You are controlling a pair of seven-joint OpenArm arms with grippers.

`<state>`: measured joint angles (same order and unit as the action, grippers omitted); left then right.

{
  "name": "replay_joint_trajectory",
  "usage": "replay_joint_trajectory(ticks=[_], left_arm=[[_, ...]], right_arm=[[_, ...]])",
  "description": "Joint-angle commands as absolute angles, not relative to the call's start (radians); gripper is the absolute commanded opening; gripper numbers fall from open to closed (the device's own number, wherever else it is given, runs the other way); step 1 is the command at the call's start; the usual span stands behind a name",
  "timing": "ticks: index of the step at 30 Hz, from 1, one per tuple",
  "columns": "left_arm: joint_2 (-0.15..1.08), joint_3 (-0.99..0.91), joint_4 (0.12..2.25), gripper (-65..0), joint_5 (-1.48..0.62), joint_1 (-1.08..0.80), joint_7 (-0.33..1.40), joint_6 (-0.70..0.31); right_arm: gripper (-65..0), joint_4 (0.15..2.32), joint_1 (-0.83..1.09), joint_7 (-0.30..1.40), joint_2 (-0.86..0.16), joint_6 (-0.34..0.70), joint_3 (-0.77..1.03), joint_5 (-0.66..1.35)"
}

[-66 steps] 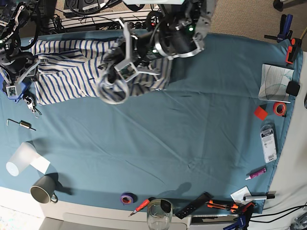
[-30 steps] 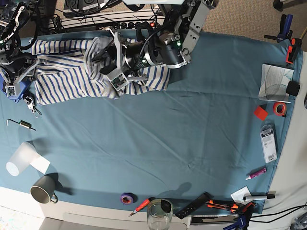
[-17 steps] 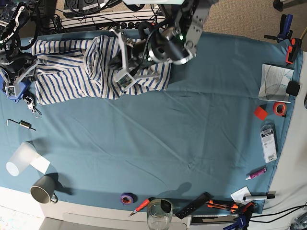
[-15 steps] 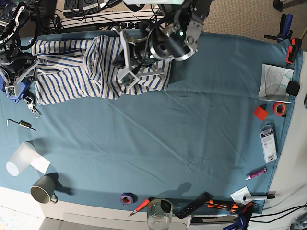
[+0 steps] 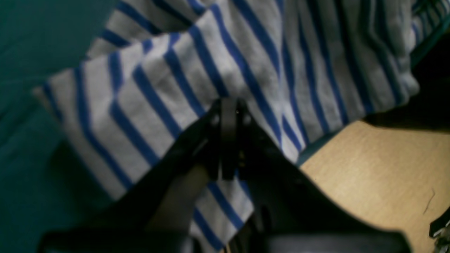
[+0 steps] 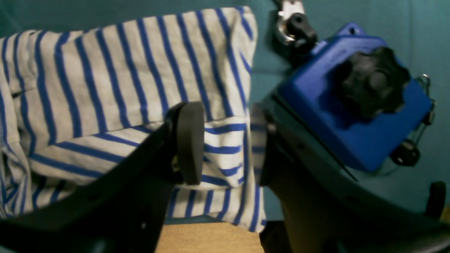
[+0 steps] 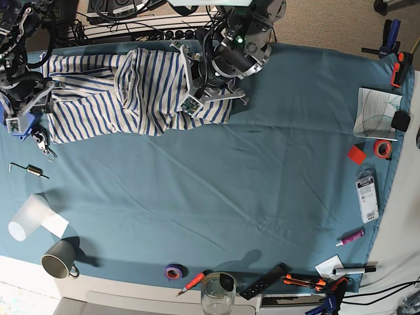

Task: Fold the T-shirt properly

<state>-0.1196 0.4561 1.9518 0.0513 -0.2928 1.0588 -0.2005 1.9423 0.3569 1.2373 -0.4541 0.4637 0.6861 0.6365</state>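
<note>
While closed, left end effector [image 5: 228, 116] hovers above T-shirt [image 5: 197, 70]

I can read no text, brand, number or sign anywhere around me; the packet [image 7: 367, 195] and the paper sheet [image 7: 376, 113] on the right are too small to make out.

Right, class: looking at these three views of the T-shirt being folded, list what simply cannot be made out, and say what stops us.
- T-shirt, base view: neck band and sleeves lost in bunched folds.
- Left end effector, left wrist view: fingers closed, but their outlines are blurred.
- Right end effector, base view: cut off by the picture's left edge.
</note>
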Motion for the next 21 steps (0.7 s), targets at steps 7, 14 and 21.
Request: replay_joint_trajectory(ticks=[7,14,21], left_arm=[[-0.149,0.468,1.917,-65.0,0.145,-0.294,1.029,-0.183],[-0.149,0.468,1.917,-65.0,0.146,-0.294,1.032,-0.183],[-0.149,0.468,1.917,-65.0,0.145,-0.294,1.032,-0.183]], right_arm=[[-41.4,1.956,0.355,1.240,-0.476,0.535,0.756,0.583],[-34.1,1.956,0.390,1.206,-0.476,0.537,0.755,0.576],[-34.1,1.829,0.332,1.171,-0.476,0.446,0.754,0.588]])
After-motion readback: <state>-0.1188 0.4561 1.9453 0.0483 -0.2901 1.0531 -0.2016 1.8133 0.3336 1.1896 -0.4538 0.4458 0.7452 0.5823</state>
